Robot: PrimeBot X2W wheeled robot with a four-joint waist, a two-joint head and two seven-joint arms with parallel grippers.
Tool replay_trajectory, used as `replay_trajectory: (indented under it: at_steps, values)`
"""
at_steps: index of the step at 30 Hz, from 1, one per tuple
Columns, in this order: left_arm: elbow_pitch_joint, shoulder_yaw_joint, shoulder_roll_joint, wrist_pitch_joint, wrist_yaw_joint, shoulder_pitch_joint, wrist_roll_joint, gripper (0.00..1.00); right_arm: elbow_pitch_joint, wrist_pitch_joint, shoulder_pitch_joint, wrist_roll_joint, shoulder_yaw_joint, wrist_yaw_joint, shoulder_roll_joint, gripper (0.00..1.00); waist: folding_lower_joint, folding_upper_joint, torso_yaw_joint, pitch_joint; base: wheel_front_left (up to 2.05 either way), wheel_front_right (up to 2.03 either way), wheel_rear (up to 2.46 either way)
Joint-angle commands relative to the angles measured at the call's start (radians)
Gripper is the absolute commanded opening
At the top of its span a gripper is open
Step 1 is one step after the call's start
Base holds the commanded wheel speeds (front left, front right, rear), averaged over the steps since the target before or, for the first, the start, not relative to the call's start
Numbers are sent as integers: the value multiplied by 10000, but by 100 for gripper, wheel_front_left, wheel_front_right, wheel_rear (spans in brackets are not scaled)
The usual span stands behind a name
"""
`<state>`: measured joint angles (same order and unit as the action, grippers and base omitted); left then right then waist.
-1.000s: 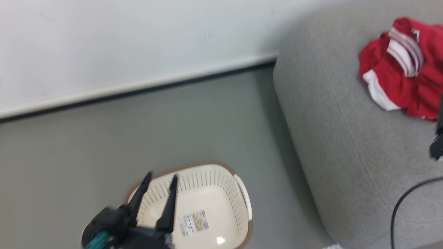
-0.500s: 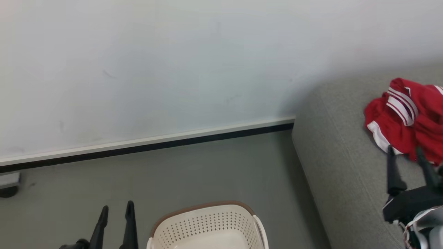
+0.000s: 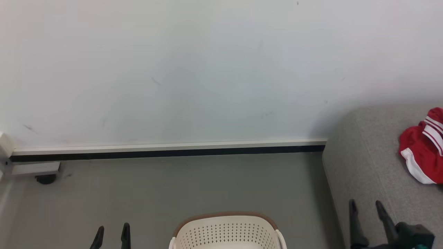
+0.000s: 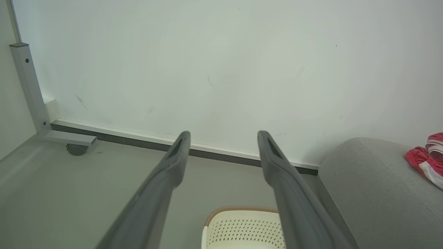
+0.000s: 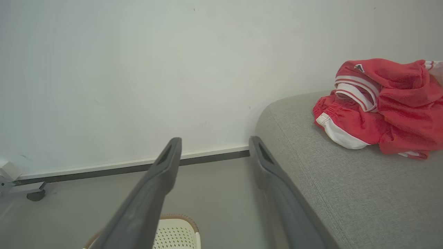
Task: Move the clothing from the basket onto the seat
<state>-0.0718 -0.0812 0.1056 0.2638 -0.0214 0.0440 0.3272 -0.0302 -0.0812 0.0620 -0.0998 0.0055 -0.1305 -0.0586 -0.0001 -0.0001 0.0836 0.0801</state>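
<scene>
The red clothing [image 3: 422, 148] with white panels and stripes lies bunched on the grey seat [image 3: 373, 173] at the right; the right wrist view shows the clothing [image 5: 384, 107] resting on the seat [image 5: 346, 186]. The cream basket [image 3: 226, 231] with its brown rim stands on the floor at the bottom centre, its inside mostly cut off. My left gripper [image 3: 112, 231] is open at the lower left, left of the basket. My right gripper [image 3: 367, 205] is open over the seat's front edge, below and left of the clothing. Both hold nothing.
A white wall with a pale skirting board [image 3: 166, 147] runs behind the grey floor [image 3: 173, 186]. A metal frame leg on a castor [image 3: 45, 178] stands at the far left by the wall. In the left wrist view the basket [image 4: 245, 228] sits below the fingers.
The head camera has tilted up and swung left, so the basket and seat sit lower and farther right. Both grippers now show lower, near the bottom edge, open as before.
</scene>
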Motion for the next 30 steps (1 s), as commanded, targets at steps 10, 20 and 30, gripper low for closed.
replay_trajectory:
  at_steps: [10,20,30]
  values:
    - [-409,520,-27,14,804,361,-338,100,-233,-267,530,27,771,-4,102,100,1,1,173,214,0,0,0]
    - [-678,606,-189,14,1064,397,-591,100,-379,-276,597,234,971,-4,105,100,1,1,70,201,0,0,0]
    - [-891,635,-303,14,1172,255,-774,100,-476,-332,487,148,1073,-4,105,100,1,1,55,205,0,0,0]
